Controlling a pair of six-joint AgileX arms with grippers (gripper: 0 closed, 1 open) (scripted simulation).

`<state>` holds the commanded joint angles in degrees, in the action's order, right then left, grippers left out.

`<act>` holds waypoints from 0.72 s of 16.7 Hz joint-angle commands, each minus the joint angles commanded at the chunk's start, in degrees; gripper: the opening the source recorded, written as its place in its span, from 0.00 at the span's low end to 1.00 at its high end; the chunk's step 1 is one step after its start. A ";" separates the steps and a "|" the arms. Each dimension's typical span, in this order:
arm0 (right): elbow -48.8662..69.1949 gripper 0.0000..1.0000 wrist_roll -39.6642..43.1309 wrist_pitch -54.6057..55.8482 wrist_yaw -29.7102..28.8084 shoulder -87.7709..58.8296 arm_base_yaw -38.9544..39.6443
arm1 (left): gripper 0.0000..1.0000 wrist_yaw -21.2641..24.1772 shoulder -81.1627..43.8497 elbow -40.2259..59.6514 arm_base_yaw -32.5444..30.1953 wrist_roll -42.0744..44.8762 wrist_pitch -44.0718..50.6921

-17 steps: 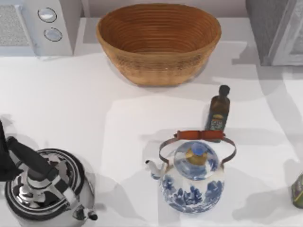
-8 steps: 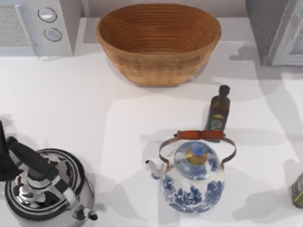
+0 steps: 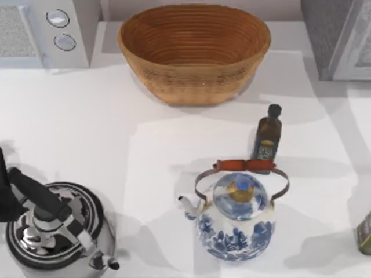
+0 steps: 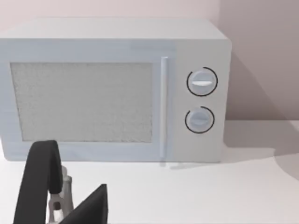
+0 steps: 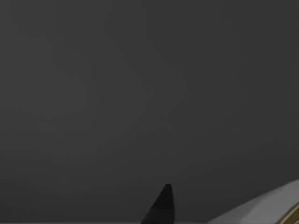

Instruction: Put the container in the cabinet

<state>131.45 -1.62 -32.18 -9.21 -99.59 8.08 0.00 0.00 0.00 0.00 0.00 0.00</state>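
Container: probably the pale slanted surface with a gold edge in a corner of the right wrist view, near the right jaws' dark tip; long axis unreadable.
Right jaws: open, closed or gripping, cannot tell; rest of that view dark.
Left arm: parked at the worktop's near left edge, beside the steel kettle; state of its jaws, cannot tell.
Near row: blue-and-white teapot at centre; a dark green thing cut by the right edge, not identifiable.
Middle: olive-oil bottle, upright, just behind the teapot's handle.
Far row: microwave left, basket centre, cabinet in the right corner.
Deciding relation: cabinet on the right side, well apart from the left arm; right arm judged nearer, so its job.
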 joint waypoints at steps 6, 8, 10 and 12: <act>22.89 0.00 0.46 -5.08 1.77 -16.29 -1.70 | 1.00 0.00 0.00 0.00 0.00 0.00 0.00; 26.17 0.00 0.52 -6.47 2.13 -19.29 -2.27 | 1.00 0.00 0.00 0.00 0.00 0.00 0.00; 27.01 0.00 0.53 -6.90 2.25 -20.12 -2.45 | 1.00 0.00 0.00 0.00 0.00 0.00 0.00; 27.01 0.00 0.53 -6.90 2.25 -20.12 -2.45 | 1.00 0.00 0.00 0.00 0.00 0.00 0.00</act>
<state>158.45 -1.09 -39.08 -6.96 -119.72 5.63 0.00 0.00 0.00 0.00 0.00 0.00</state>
